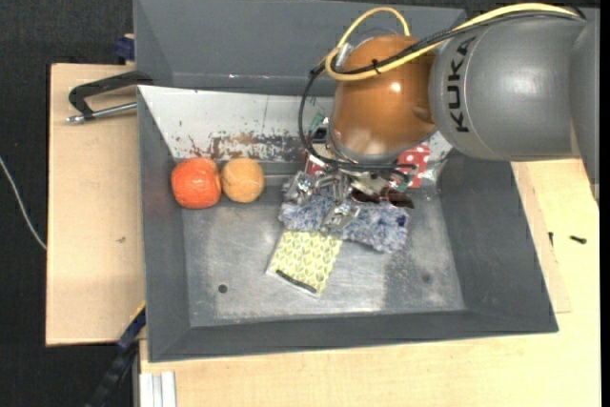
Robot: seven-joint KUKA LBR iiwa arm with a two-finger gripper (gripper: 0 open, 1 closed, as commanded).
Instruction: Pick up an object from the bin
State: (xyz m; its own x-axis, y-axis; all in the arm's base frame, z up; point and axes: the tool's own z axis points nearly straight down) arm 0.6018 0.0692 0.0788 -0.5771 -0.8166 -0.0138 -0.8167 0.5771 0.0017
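Over the middle of the bin point(229, 248), toward its back wall, the gripper point(345, 186) sat low in a small heap, on the upper edge of a blue-and-white patterned bundle point(376, 226). I couldn't tell if the gripper was apart, together or clamped on anything. The orange wrist cover point(381, 105) and its cables blocked most of it from where I stood.

Crowding it:
- A red packet with white dots point(416, 157) lay just behind and to the right, under the arm point(515, 91).
- A dark red item point(386, 196) lay just beside the gripper on the right. I couldn't tell what kind.
- A crinkled silvery piece point(297, 191) lay on the left, touching the bundle.
- A flat yellow-green patterned packet point(305, 260) lay tilted in front, its top edge touching the bundle.

Off to the left, well apart from the heap, a red-orange ball point(195, 183) and a paler orange ball point(242, 179) lay touching each other near the back wall.

A yellow cable point(367, 17) looped over the top of the wrist cover.

Writing: "KUKA" in black ran up the grey arm housing beside the cover. The print on the packets was too small to read.
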